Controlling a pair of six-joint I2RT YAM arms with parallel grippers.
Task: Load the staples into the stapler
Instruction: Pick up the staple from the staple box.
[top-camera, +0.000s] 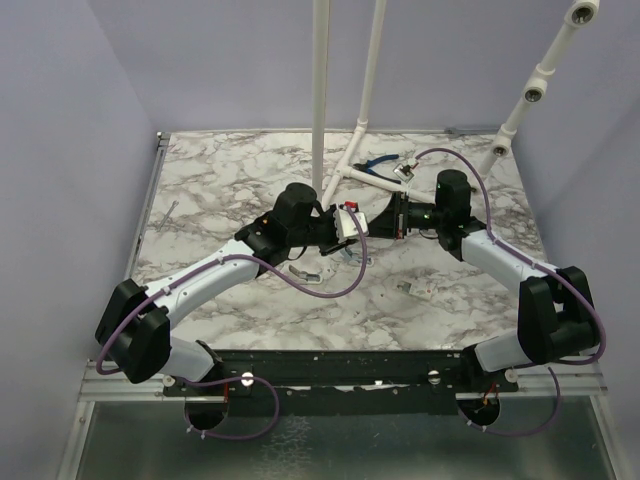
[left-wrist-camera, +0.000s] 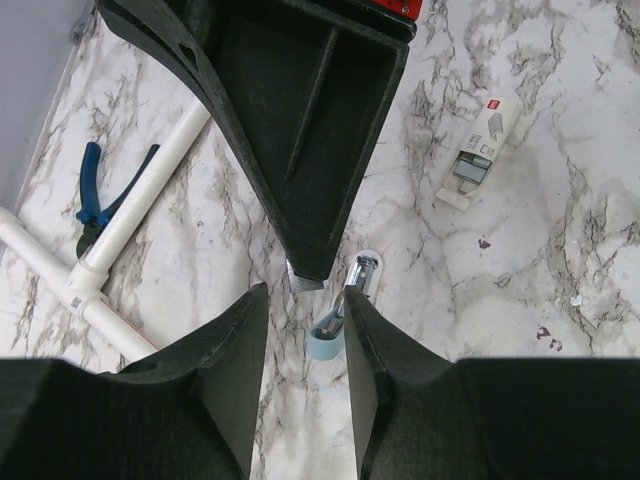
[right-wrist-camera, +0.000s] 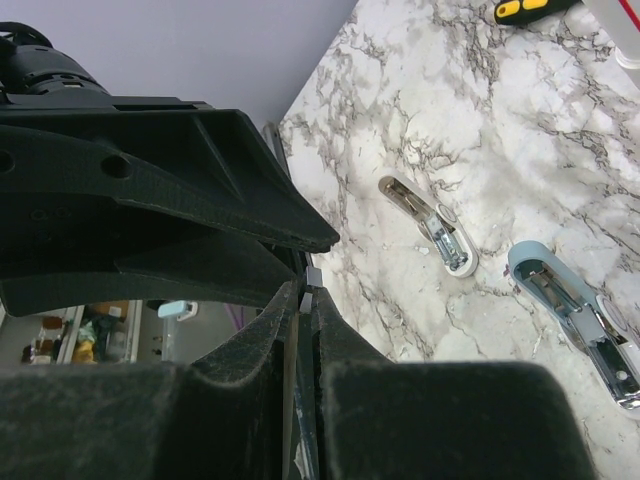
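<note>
Top external view is showing the two arms meeting over the middle of the marble table (top-camera: 220, 180), with the left gripper (top-camera: 345, 238) and right gripper (top-camera: 372, 222) pointing at each other, tips near. The stapler (top-camera: 348, 252) is lying on the table just under where they meet. A staple box (top-camera: 415, 290) is sitting nearer the right arm.

Left wrist view is showing the left gripper (left-wrist-camera: 305, 300) with its jaws standing partly apart and gripping nothing. In the gap the stapler (left-wrist-camera: 322, 345) is lying opened on the marble below, its pale blue end close to one finger. The right gripper's fingers (left-wrist-camera: 300, 130) are pointing down from above, carrying a small silvery staple strip (left-wrist-camera: 302, 282) at the tip. The staple box (left-wrist-camera: 480, 150) and blue pliers (left-wrist-camera: 100, 190) are lying off to the sides.

Right wrist view is showing the right gripper (right-wrist-camera: 305, 290) pinching almost closed on the thin staple strip (right-wrist-camera: 311, 277). The stapler (right-wrist-camera: 570, 300) is lying open on the marble, near a whitish opened piece (right-wrist-camera: 430, 225). A yellow-handled screwdriver (right-wrist-camera: 520, 10) is showing at the top edge.
</note>
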